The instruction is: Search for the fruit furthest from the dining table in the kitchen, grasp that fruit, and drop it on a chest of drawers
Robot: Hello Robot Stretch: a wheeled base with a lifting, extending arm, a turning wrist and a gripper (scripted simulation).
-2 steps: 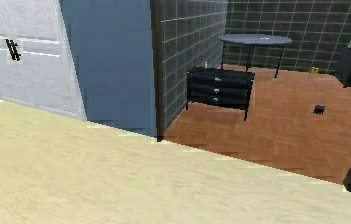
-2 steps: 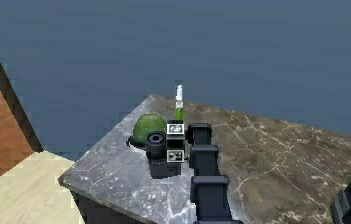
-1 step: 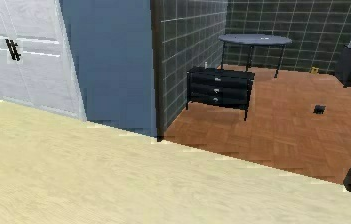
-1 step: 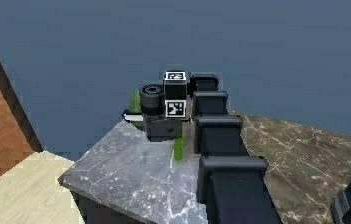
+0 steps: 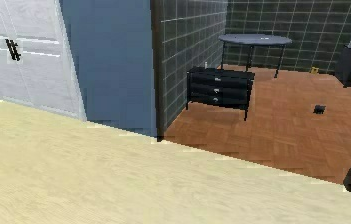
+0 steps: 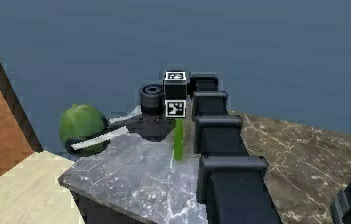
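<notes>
Item: green fruit (image 6: 79, 122), round, dark and glossy; its kind cannot be told.
Fruit's place: at the far tips of the fingers (image 6: 109, 132), just off the corner of a marble top (image 6: 133, 182).
Gripper (image 6: 89, 140): dark body at the end of the arm (image 6: 223, 150); the two thin fingers reach out and slightly down to the fruit.
Finger state: closed on the fruit. The fruit is out past the slab's edge, so it is in the grip and not merely resting there.
Beside the fingers' root: an upright bright green strip (image 6: 180, 140), unidentified, just against the arm.
Step in hand (judged): carrying the gripped fruit away from the slab.
Handling note: a smooth ball is apt to roll. The fingers should sit either side of its widest part, level with its middle. The carry should stay clear of the slab edge and the green strip.
Destination: black chest of drawers (image 5: 220, 87), well apart from the fingers in the tiled room, near a round table (image 5: 255, 40).
</notes>
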